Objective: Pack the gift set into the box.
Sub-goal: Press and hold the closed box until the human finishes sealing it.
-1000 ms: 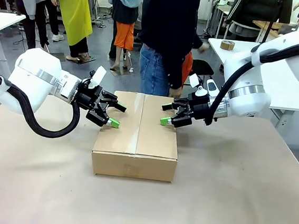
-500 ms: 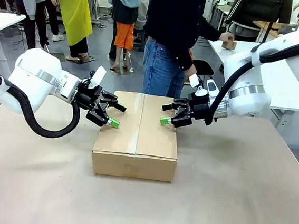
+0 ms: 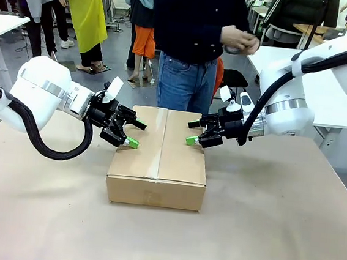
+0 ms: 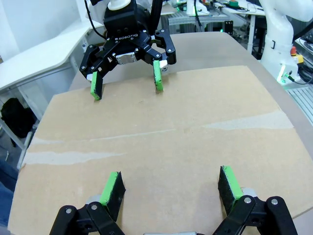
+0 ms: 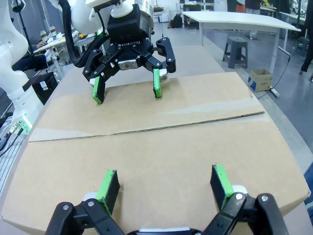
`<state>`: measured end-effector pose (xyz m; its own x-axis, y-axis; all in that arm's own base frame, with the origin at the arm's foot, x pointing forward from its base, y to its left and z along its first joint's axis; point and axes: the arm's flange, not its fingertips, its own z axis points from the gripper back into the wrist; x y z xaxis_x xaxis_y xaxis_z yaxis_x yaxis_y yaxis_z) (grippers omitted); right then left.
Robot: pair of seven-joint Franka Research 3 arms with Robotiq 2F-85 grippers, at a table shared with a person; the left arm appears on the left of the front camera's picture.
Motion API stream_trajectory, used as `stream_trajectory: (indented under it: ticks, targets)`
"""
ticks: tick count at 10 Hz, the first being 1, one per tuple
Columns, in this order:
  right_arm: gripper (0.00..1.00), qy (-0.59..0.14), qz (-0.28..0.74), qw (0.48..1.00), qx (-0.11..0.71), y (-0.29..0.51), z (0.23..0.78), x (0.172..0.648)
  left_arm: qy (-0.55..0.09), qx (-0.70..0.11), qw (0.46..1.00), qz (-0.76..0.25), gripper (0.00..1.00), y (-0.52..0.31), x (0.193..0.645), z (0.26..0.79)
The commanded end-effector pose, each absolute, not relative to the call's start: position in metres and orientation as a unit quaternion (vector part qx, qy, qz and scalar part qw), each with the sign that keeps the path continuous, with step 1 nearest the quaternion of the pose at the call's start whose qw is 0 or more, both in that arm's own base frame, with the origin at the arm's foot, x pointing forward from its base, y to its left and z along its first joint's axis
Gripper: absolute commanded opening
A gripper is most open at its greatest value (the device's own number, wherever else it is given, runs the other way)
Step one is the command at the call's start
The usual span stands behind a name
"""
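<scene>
A large brown rectangular corrugated cardboard box [image 3: 158, 156] is sitting in the middle of the brown worktop [image 3: 275, 226], its top flaps folded shut so that its contents are hidden. Pale scuffed patches are showing along the centre seam. The left gripper [image 3: 130, 133] is hovering over the box's left edge, jaws spread wide and holding nothing. The right gripper [image 3: 191, 132] is hovering over the box's right edge, jaws equally wide and empty. White "ROBOTIQ" lettering is showing on each gripper body. A person in jeans [image 3: 181, 81] is standing just behind the box.

White arms, black green-padded tools
</scene>
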<state>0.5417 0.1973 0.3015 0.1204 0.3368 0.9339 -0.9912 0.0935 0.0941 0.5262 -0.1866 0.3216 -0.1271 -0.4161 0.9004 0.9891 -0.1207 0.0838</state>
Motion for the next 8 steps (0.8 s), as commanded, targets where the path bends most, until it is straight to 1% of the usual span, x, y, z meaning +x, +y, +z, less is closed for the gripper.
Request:
stream_trajectory:
  ticks: [1,8]
  targets:
    - [1.00,-0.400,0.527,0.627,0.411,0.1961,0.2983,0.5394,-0.386,-0.377,0.538,-0.647,1.00,-0.1850,0.5242,0.3179]
    - [1.00,-0.400,0.527,0.627,0.411,0.1961,0.2983,0.5394,-0.386,-0.377,0.538,-0.647,1.00,-0.1850,0.5242,0.3179]
